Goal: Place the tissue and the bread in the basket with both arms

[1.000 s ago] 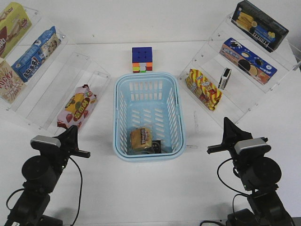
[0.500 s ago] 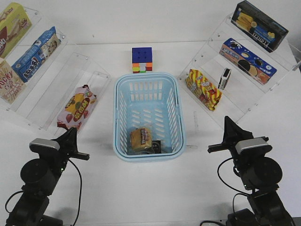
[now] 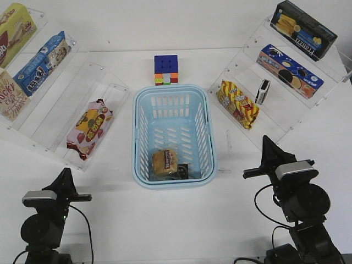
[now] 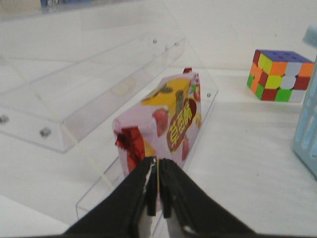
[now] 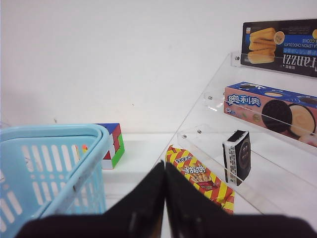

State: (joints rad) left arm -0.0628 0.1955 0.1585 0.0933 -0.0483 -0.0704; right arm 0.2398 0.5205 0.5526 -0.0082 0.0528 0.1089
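You see the bread (image 3: 164, 163) and tissue (image 3: 183, 171) low in the basket (image 3: 142, 118); both claws (image 4: 158, 191) (image 5: 164, 191) are together, empty: task looks finished.

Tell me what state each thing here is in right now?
Basket: upright, holds bread and tissue.
Bread: wrapped, lying in basket.
Tissue: in basket, mostly hidden beside bread.
Second tissue: standing upright on right shelf.
Left gripper: shut, empty.
Right gripper: shut, empty.
Cube: unsolved, behind basket.
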